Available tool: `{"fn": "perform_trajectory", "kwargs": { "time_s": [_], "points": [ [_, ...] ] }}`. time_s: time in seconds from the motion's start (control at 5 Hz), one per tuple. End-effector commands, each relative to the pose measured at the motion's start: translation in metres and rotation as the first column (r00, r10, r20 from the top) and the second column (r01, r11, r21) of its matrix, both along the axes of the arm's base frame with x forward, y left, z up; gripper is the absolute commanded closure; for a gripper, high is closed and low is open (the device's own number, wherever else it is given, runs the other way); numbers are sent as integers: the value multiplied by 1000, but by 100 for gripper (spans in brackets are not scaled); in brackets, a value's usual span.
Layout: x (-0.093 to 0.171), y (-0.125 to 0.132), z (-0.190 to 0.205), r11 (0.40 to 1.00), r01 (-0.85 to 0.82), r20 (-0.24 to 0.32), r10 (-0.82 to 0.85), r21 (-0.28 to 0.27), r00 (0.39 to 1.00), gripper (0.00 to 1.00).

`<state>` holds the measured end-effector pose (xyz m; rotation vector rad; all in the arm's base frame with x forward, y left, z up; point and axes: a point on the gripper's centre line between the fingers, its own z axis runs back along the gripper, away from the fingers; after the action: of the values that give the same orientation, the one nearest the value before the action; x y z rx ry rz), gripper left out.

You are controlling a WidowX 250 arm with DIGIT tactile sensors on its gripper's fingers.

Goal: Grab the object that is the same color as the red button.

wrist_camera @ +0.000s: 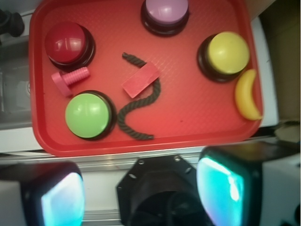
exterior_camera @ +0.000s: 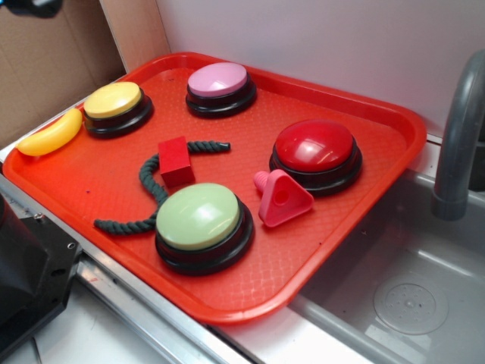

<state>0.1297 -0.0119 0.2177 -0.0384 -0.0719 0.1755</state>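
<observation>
Exterior view, read left to right across the red tray (exterior_camera: 333, 292): a yellow banana (exterior_camera: 50, 135) lies over the tray's left rim, just beside the yellow button (exterior_camera: 116, 107) at the far left corner. Next comes the red block (exterior_camera: 176, 161), the object to be taken; it sits near the tray's middle, resting on or against a dark green rope (exterior_camera: 148, 189) that snakes beneath it, though which cannot be told. The green button (exterior_camera: 203, 225) stands toward the near edge, the pink button (exterior_camera: 220, 87) by the far edge. A pink triangular piece (exterior_camera: 282, 197) lies between the green button and the red button (exterior_camera: 316, 154), which occupies the right side. A grey sink (exterior_camera: 409, 296) with faucet adjoins on the right. In the wrist view the gripper (wrist_camera: 141, 193) is spread wide and holds nothing, its fingers (wrist_camera: 61, 197) apart at the frame's bottom, poised outside the tray's near edge and well apart from the block. Assessment: the approach step has begun. The next move calls for travel over the near rim, alignment of the jaws across the block's narrow faces, and descent without snagging the rope. The robot arm is cut off in the exterior view; only dark shapes show at the left margin. The fingertips are blurred and cropped.
</observation>
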Motion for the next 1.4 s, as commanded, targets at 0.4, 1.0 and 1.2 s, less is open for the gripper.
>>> {"fn": "perform_trajectory", "kwargs": {
  "time_s": [0.4, 1.0, 1.2],
  "points": [
    [59, 11, -96, 761, -648, 44, 649, -41, 759, 0],
    [82, 14, -154, 694, -720, 1, 720, -3, 694, 0],
    [84, 17, -173, 692, -722, -46, 722, 32, 690, 0]
  ]
}}
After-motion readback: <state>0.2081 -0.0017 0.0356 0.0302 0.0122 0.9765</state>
